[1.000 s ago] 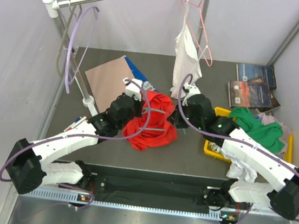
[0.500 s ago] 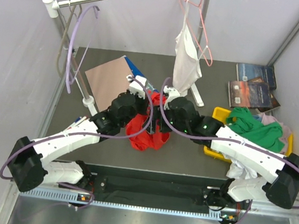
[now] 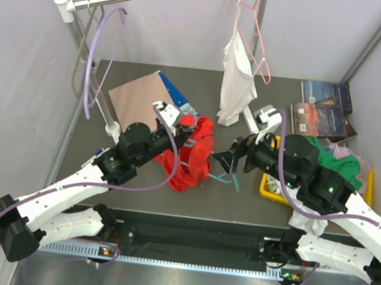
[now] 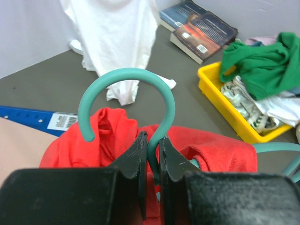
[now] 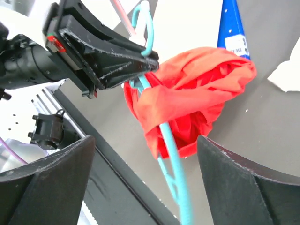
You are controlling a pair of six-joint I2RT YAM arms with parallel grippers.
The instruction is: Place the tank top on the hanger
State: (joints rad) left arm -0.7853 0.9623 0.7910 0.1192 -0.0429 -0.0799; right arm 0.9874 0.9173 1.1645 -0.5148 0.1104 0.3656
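The red tank top [image 3: 192,155] hangs bunched over the teal hanger [image 3: 230,181], just above the table. My left gripper [image 3: 180,125] is shut on the hanger's neck [image 4: 154,152], right under the curved hook [image 4: 125,76]. Red fabric [image 4: 108,136] drapes below those fingers. My right gripper [image 3: 229,162] stands open just right of the bundle, touching nothing. In the right wrist view, my right gripper [image 5: 145,138] has its wide-set fingers either side of the hanger's bare arm. The hanger's bare arm [image 5: 172,168] sticks out below the cloth.
A white tank top [image 3: 239,72] on a pink hanger hangs from the rail behind, and a lavender hanger [image 3: 94,61] hangs at the left. A yellow bin [image 3: 272,188] holding a green garment [image 3: 330,168] sits at the right. Books [image 3: 323,110] lie behind it, and a brown board [image 3: 139,96] at the back left.
My right gripper has opened, let go of the red fabric and drawn back to the right. My left gripper has kept its hold on the hanger and moved up.
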